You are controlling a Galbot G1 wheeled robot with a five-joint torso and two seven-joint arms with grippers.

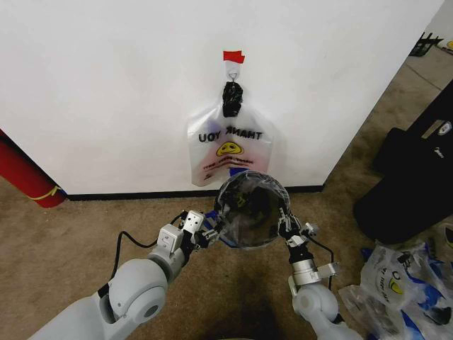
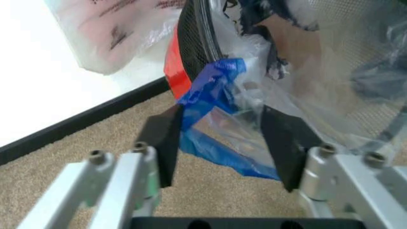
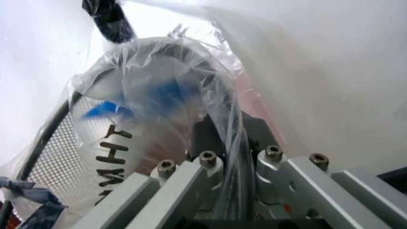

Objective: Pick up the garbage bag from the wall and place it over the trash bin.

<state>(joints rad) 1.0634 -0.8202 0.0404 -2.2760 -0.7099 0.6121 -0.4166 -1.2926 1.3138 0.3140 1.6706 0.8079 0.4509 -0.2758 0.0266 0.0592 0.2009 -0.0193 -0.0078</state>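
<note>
brown carpet [image 1: 71, 234] ran up to the plain white wall [image 1: 106, 85] with its black baseboard [image 1: 127, 194]. at far left a red cylinder with a yellow band [image 1: 25, 177] leaned near the wall.

moving right, the left gripper [image 1: 205, 232] reached to the near left side of the small round black wire-mesh trash bin [image 1: 251, 209]. in the left wrist view its two dark fingers [image 2: 167, 143] stood spread apart, one on each side of a blue handle fold of the thin translucent garbage bag [image 2: 213, 119], without pressing on it, beside the bin's red base band [image 2: 175, 62].

the garbage bag [image 1: 249, 212] was draped over the bin's mouth, its clear film covering the rim and hanging down the mesh sides.

above and behind the bin, a white plastic bag printed thank you with a yellow smiley [image 1: 228, 152] hung from a small metal hook [image 1: 231, 73] on the wall, just under a red tape strip [image 1: 233, 56].

the right gripper [image 1: 287, 230] sat at the bin's right side. in the right wrist view its jaws were closed on a gathered strand of the garbage bag's film [image 3: 226, 143], next to the mesh wall [image 3: 57, 152].

farther right, a big black box-shaped case [image 1: 410, 170] stood on the carpet, and a heap of loose plastic bags [image 1: 400, 287] lay near it.
</note>
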